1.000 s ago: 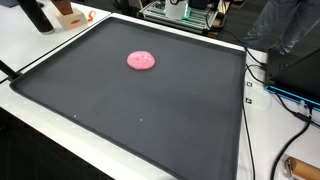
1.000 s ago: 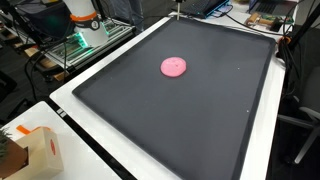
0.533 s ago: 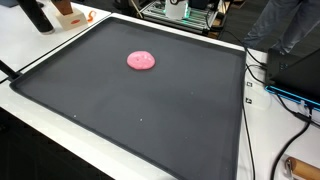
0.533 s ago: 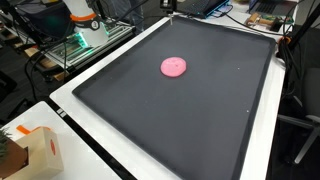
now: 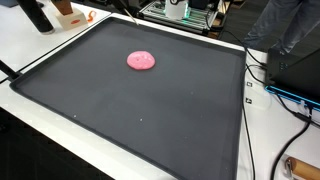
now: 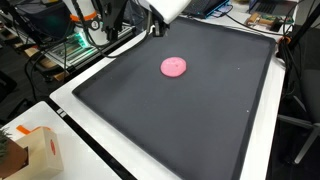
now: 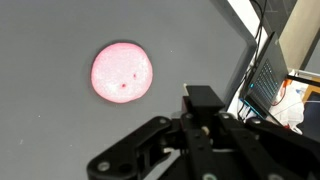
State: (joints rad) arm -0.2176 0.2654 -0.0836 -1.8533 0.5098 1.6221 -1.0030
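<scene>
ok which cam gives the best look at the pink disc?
Wrist view: the pink disc is close and large, unobstructed, with small dark specks on top visible. In both exterior views the pink disc is whole but small on the dark mat, surface detail lost.

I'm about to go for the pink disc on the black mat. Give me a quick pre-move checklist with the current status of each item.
1. Pink disc in sight in the wrist view and both exterior views: ok.
2. Disc lying flat on the black mat, away from its edges: ok.
3. Gripper centred over the disc: not ok. In the wrist view the disc sits off to one side, apart from the gripper.
4. Jaw opening: nearly closed.
5. Cables off the mat: ok. They lie beyond its edge.
</scene>
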